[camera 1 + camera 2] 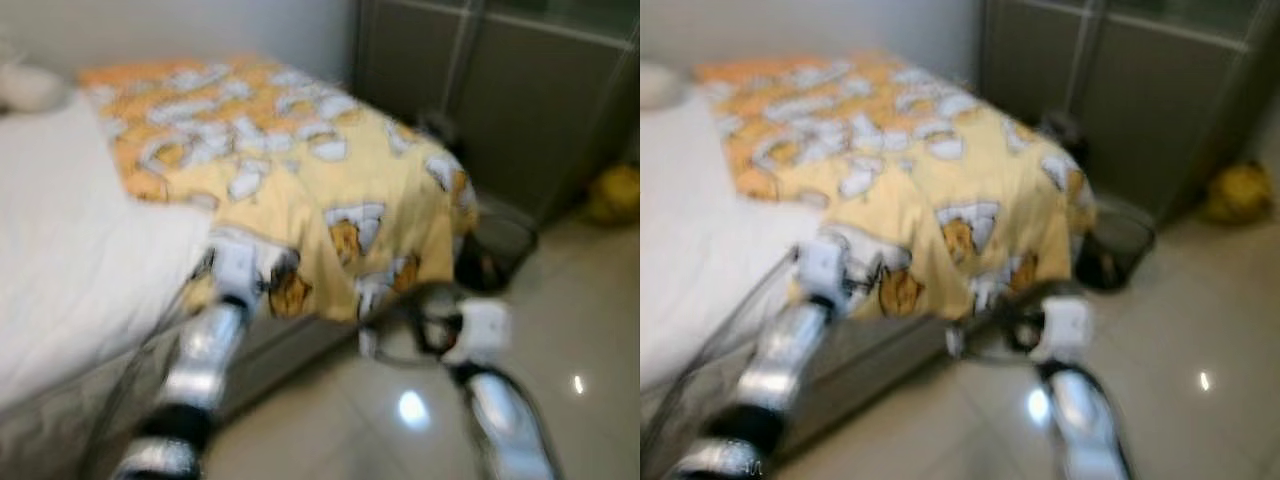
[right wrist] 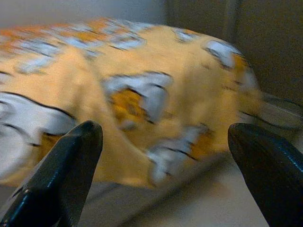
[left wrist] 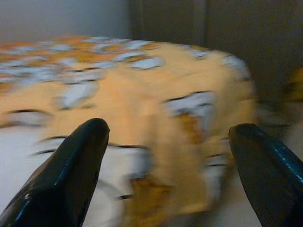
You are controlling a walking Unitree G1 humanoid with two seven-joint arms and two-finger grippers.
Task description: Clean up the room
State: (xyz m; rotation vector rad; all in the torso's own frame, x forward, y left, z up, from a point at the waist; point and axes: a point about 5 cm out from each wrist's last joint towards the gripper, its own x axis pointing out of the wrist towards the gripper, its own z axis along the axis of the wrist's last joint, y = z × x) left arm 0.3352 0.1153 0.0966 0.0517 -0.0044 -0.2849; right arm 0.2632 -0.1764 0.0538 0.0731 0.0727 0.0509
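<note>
One yellow patterned blanket [image 3: 156, 118] lies over one bed [image 1: 70, 280], ahead of both pairs of fingers. Left gripper [image 3: 168, 156] and right gripper [image 2: 165, 156] spread wide, holding nothing. One dark basket [image 1: 500, 245] beyond.

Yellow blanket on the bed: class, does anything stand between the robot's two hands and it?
Nothing visible does. The left hand and right hand are both open, facing the yellow blanket draped over the bed's corner, with only open space before it.

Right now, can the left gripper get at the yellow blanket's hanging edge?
Probably yes. The left gripper is open and faces the yellow blanket draped over the bed corner, with nothing between them, though blur hides the exact gap.
</note>
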